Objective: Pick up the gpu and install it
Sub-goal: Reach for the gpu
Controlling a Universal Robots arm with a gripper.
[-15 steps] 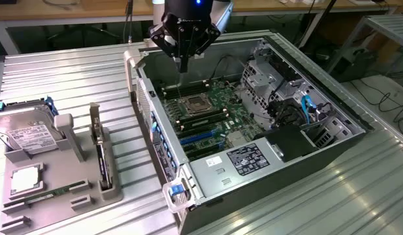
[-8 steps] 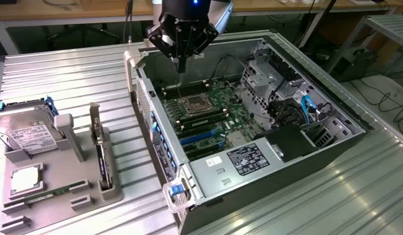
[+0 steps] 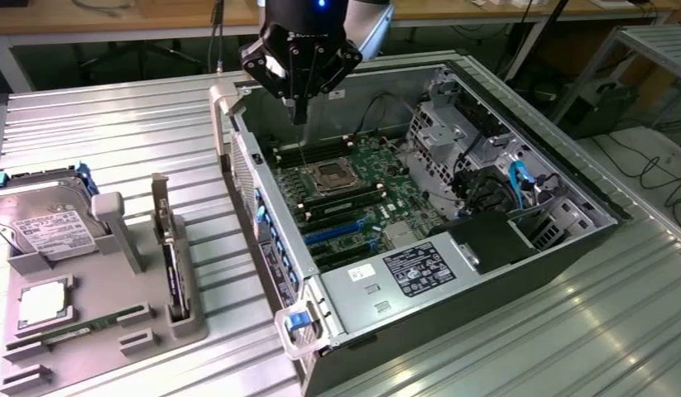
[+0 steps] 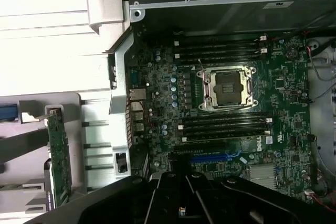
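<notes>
Ribbed metal table [image 3: 119,124] | gpu [image 3: 177,277] upright in holder [image 3: 117,240] | wooden bench [image 3: 98,16] behind

My gripper [image 3: 299,114]: black housing, matt, faint sheen along the edges.
Table [image 3: 119,141]: ribbed silver metal, satin finish, bright with glare.
Computer case [image 3: 243,169]: grey sheet metal, smooth, matt.
Motherboard [image 3: 352,198]: green board, slightly glossy.
Gpu [image 4: 59,153]: green circuit board, silver metal bracket at one end.
Holder [image 3: 108,227]: grey plastic, matt.
Hard drive [image 3: 42,219]: silvery metal, white paper label.
Latch [image 3: 299,321]: blue plastic, smooth.
</notes>
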